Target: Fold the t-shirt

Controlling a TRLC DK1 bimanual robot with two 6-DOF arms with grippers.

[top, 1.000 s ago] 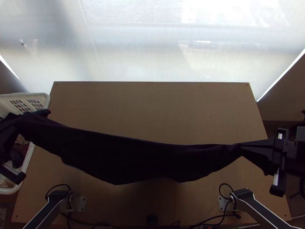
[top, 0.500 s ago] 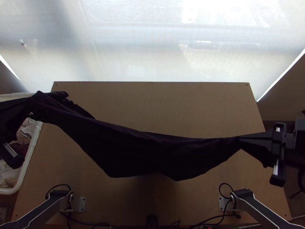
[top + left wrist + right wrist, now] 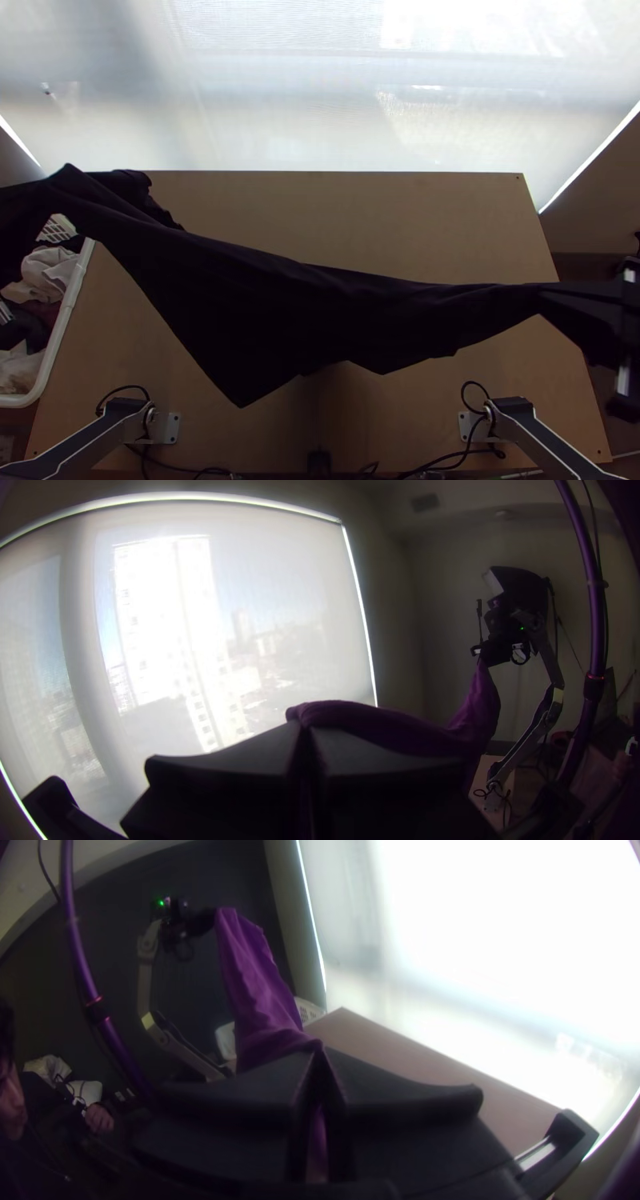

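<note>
The dark purple t-shirt [image 3: 320, 312] hangs stretched and bunched between both grippers above the table, its lower edge drooping to a point at left of centre. My left gripper [image 3: 40, 196] is at the top view's left edge, over the basket side, partly hidden by cloth. At the right edge, my right gripper [image 3: 548, 292] has the shirt's other end. In the left wrist view the left gripper [image 3: 305, 730] is shut on the shirt [image 3: 400, 730]. The right wrist view has the right gripper [image 3: 321, 1057] shut on the shirt [image 3: 267, 1007], cloth showing between its fingers.
A white basket [image 3: 60, 340] holding other clothes stands at the table's left side. The wooden table [image 3: 384, 224] lies under the shirt, with cables along its near edge. A person's hand [image 3: 99, 1118] is off to the side, apart from the grippers.
My left gripper has moved up the picture, taking its end of the shirt along. The right gripper has shifted outward to the right. The cloth between them now slants more and looks tauter.
</note>
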